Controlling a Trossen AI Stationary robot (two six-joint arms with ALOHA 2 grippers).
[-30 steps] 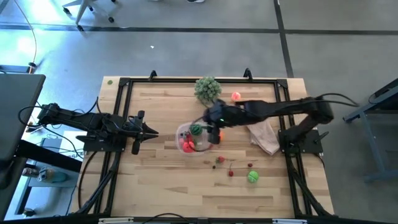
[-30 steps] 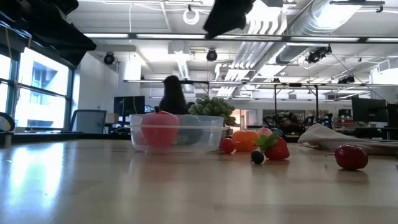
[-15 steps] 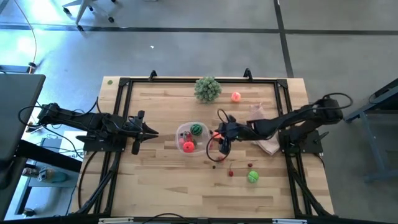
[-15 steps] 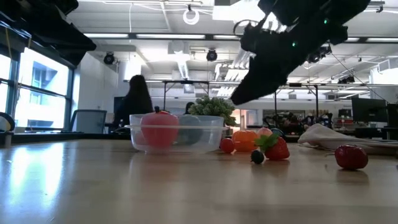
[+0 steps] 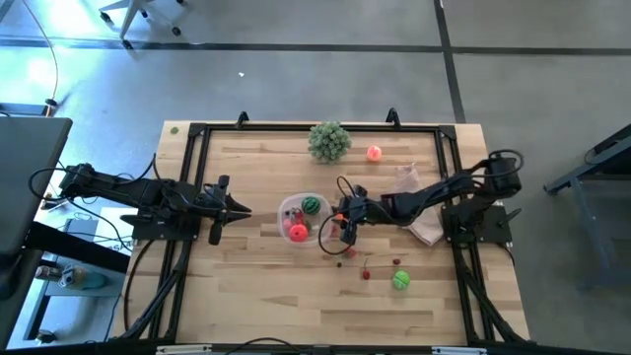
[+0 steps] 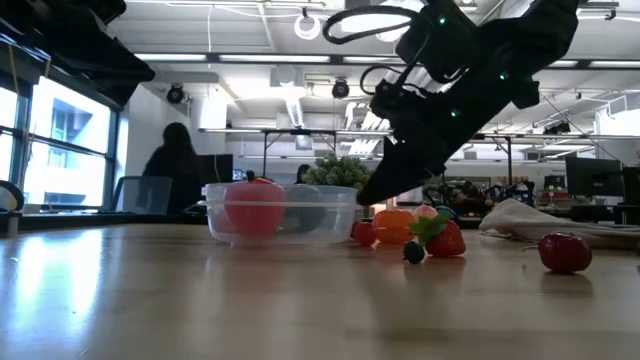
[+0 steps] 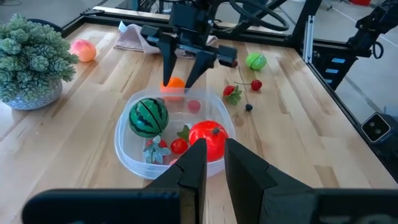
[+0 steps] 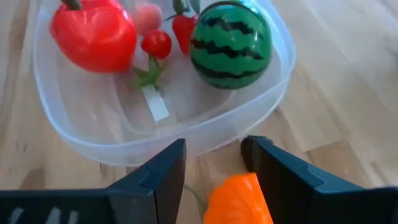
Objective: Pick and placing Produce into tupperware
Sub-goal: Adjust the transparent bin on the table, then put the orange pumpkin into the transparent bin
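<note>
The tupperware (image 5: 302,218) lies just in front of the right gripper (image 7: 185,73), with a striped green ball (image 8: 231,45) inside. The fingers stand open around the orange fruit (image 8: 239,200), not gripping. The left gripper (image 5: 237,210), closed and empty, waits beside.

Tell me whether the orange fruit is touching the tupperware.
Apart. The right wrist view shows bare wood between the orange fruit and the tupperware wall, with the right gripper open astride the fruit.
</note>
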